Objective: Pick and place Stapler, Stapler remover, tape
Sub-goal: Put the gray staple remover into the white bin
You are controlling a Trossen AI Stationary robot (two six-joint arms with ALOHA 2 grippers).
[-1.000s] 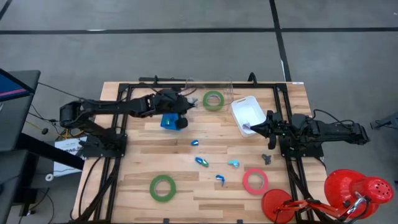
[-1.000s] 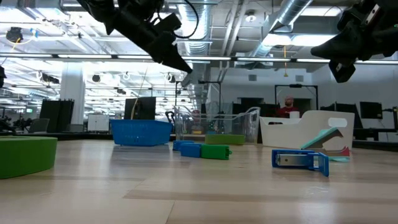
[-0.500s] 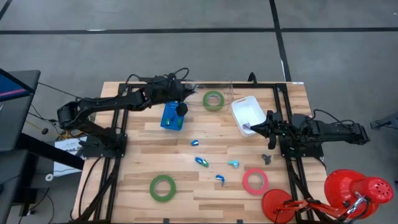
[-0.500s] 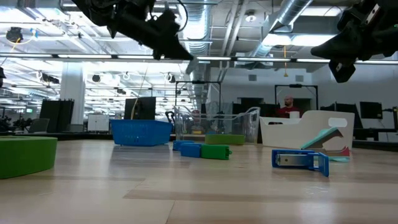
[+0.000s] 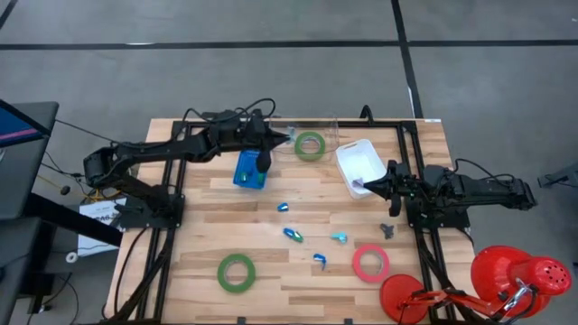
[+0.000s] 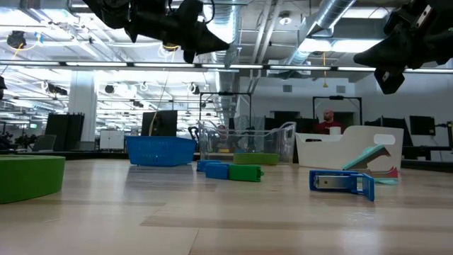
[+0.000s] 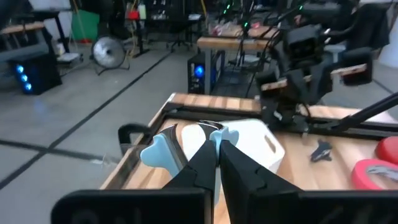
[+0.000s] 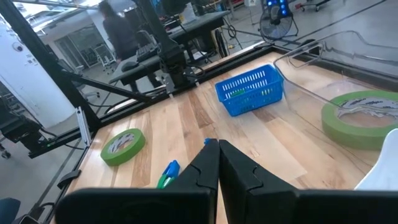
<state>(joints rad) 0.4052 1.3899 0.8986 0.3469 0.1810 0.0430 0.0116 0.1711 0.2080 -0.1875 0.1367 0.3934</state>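
The left gripper (image 5: 287,138), clenched on a pale blue staple remover (image 7: 163,152), hovers just beyond the blue basket (image 5: 249,171), beside a green tape roll (image 5: 310,145). The right gripper (image 5: 365,186), clenched empty, waits over the white bin (image 5: 359,160) farther along.

tape (image 5: 236,272): three flat rolls, apart | stapler (image 6: 342,183): blue, flat

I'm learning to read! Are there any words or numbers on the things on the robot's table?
None can be read.
White sheet of paper lying beside the wooden table: dark print, too small to read.
Green roll of tape with a pale top face: no letters can be made out.
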